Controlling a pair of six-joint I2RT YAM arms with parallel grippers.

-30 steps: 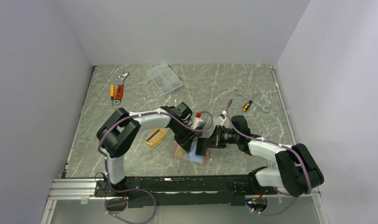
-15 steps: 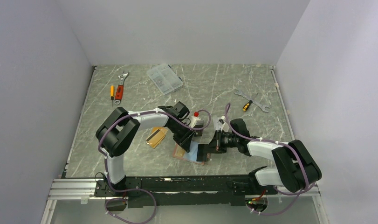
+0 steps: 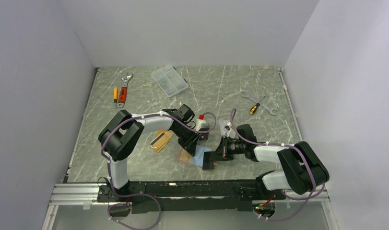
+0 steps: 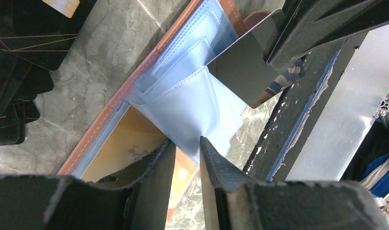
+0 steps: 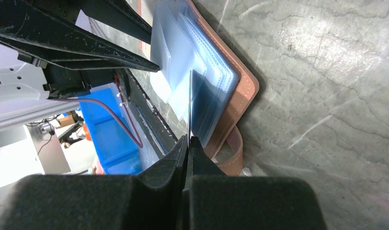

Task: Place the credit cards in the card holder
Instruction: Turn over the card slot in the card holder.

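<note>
One card holder (image 4: 182, 103), one silver card (image 4: 240, 67)

The card holder (image 4: 94, 130), mid-frame in the left wrist view, has a smooth salmon leather-look cover with stitched edges. Inside it are soft, cloudy pale-blue plastic pockets (image 4: 192, 103). The silver-grey card (image 4: 242, 72) at upper right is mirror-glossy, the table (image 4: 87, 57) is faintly shiny grey marble-pattern, and the left gripper (image 4: 186, 146) below looks matt black and ragged-edged.

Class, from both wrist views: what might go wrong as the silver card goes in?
The silver card in the right gripper meets the pale-blue sleeve at an angle and may miss the pocket.
The left gripper isn't pinching that thin sleeve; pushing may shift it or the card holder.
</note>
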